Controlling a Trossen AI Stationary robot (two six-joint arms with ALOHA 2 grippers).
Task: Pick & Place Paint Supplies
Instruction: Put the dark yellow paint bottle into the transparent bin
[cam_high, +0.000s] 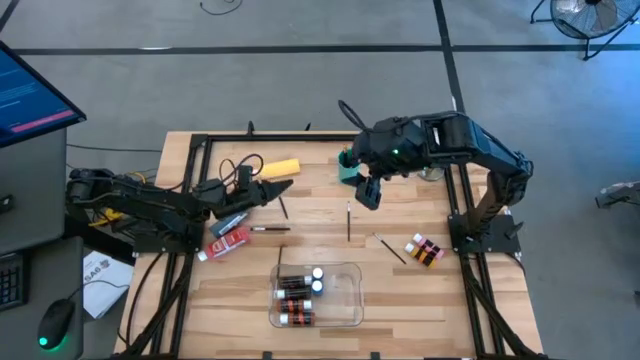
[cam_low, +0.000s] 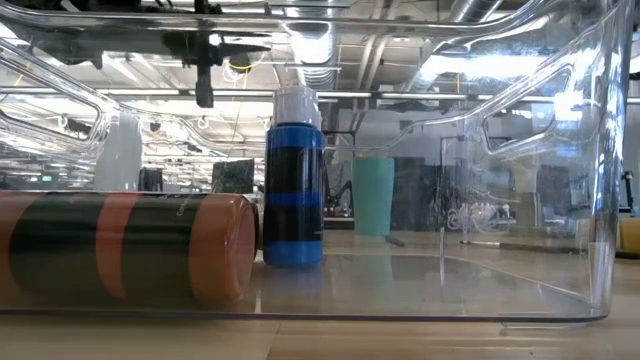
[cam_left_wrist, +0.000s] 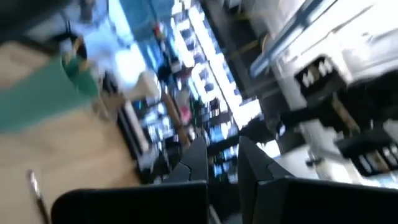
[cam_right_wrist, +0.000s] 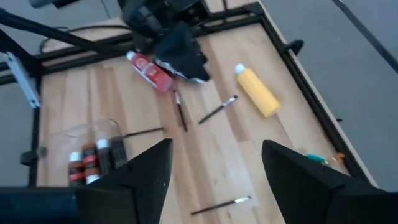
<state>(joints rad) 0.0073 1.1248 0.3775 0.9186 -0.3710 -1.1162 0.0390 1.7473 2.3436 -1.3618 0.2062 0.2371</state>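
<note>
Colours and patterns you see on and around the clear tray (cam_high: 352, 272).

Inside the tray, your bottles (cam_high: 296, 291) are brown-orange banded with black and capped white; one standing bottle (cam_low: 293, 180) reads blue with black bands. Beyond the tray stands a teal cup (cam_low: 373, 195). Left of the tray lies a red tube (cam_high: 230, 240), and well behind the tray a yellow bottle (cam_high: 279, 167); dark-handled brushes (cam_high: 349, 222) lie on the pale wooden table (cam_high: 400, 300).

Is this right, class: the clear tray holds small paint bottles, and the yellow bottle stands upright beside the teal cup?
One detail is wrong. The high view shows the yellow bottle lying on its side, not upright, apart from the teal cup. The clear tray does hold small paint bottles.
</note>
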